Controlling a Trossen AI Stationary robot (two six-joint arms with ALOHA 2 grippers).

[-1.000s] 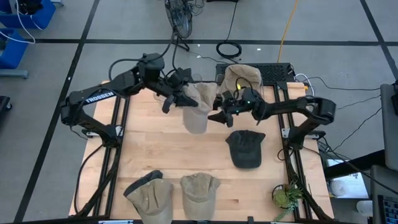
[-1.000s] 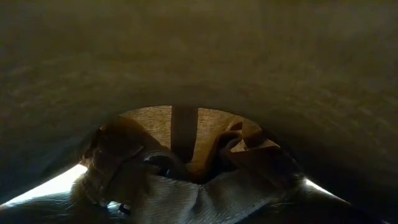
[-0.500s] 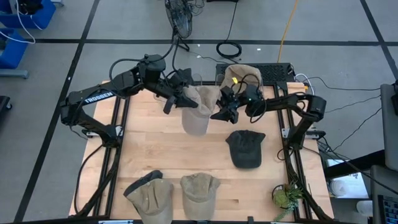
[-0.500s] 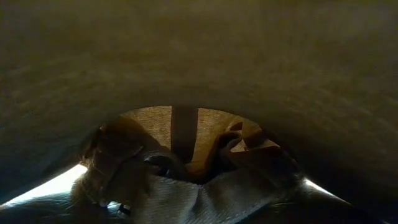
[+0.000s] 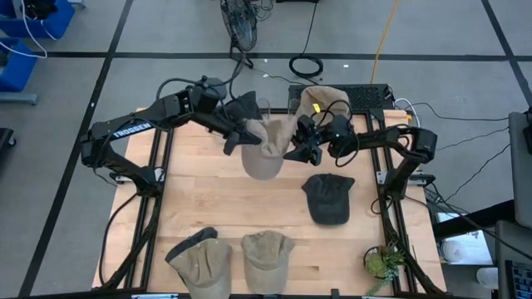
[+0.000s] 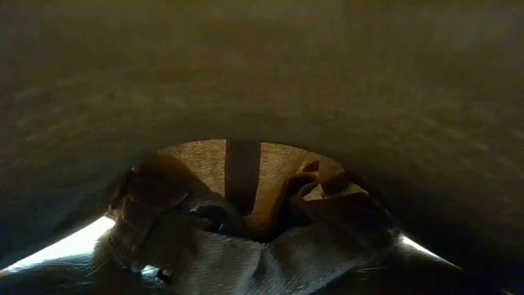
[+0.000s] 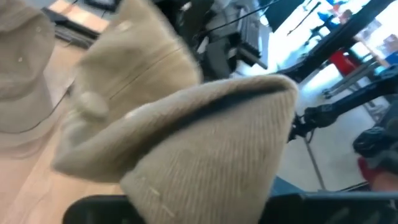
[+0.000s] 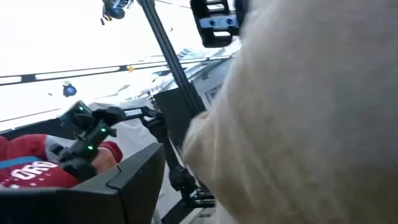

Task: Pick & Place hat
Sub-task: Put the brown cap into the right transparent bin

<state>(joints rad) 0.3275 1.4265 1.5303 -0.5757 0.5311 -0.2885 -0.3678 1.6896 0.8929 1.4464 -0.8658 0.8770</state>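
Observation:
A tan hat (image 5: 264, 154) hangs in the air over the far middle of the wooden table (image 5: 208, 199), with my left gripper (image 5: 239, 133) shut on its left side. The hat covers the middle of the left wrist view (image 7: 205, 143). My right gripper (image 5: 293, 148) is right against the hat's right side, and the hat's cloth (image 8: 311, 124) covers much of the right wrist view. I cannot tell from any view whether the right gripper touches the hat. My left gripper holds the tan hat by its left edge (image 5: 248, 138), coming from the table's left and slanting downward. The hat itself hides the place of contact in the wrist view. The hat is lifted clear of the table and sags below the gripper.
A dark grey cap (image 5: 327, 198) lies right of centre. Two tan hats (image 5: 202, 259) (image 5: 267, 253) lie at the near edge, and another tan hat (image 5: 322, 101) lies at the far edge. A hat's inside (image 6: 246, 205) covers the low view.
My left gripper has tipped downward, and my right gripper has risen and tipped upward at the hat's right side. The hat stays lifted. It hung long and narrow and now looks rounder, with its body shifted slightly toward the table's left.

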